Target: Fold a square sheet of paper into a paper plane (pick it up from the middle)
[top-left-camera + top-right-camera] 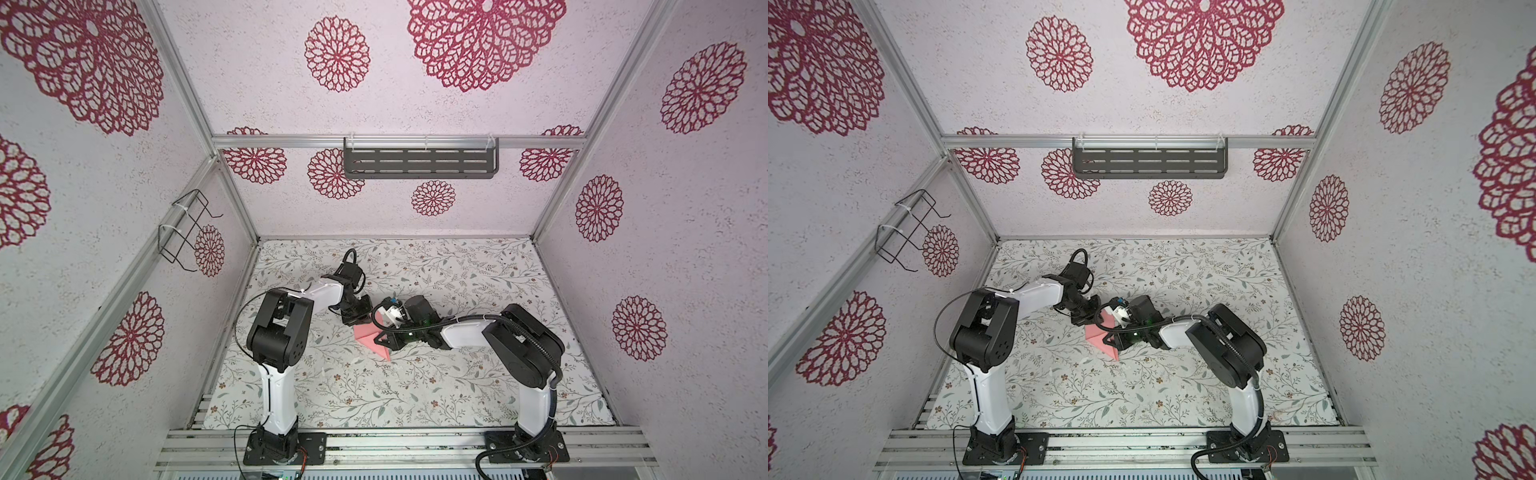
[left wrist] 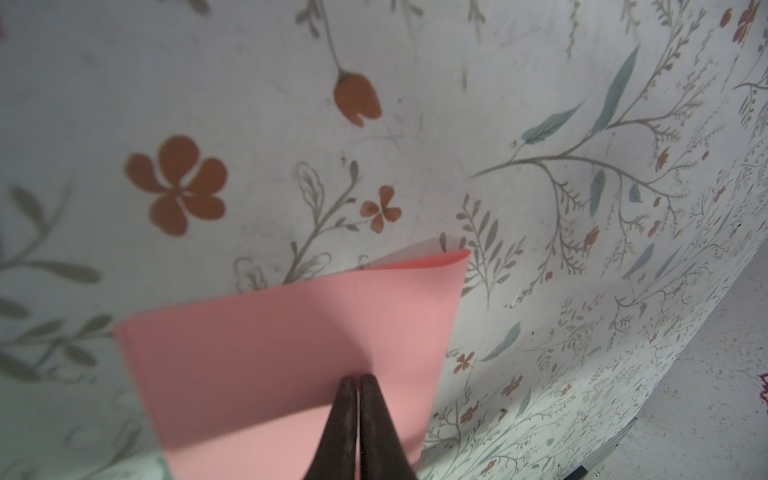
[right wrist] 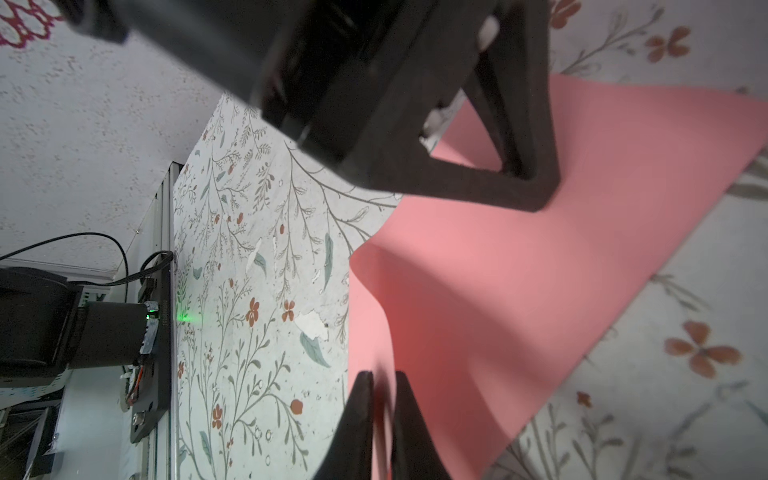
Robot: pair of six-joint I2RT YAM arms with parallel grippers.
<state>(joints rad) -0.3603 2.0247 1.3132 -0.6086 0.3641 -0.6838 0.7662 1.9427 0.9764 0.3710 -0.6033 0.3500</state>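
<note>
Left gripper (image 2: 357, 379) shut tight, pressing down on the square sheet of paper (image 2: 291, 332), right gripper (image 3: 382, 376) parted a slit around its raised edge, sheet held mid floral mat (image 1: 332, 395), largely hidden by wrists in both top views.

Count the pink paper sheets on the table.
1. The pink sheet lies near the middle of the table, partly folded; a second beneath it cannot be ruled out.

the sheet of paper (image 1: 366, 335) fills the tight gap between the right jaws and lies under the left ones; outward of them the tabletop (image 1: 457, 386) lies open.
</note>
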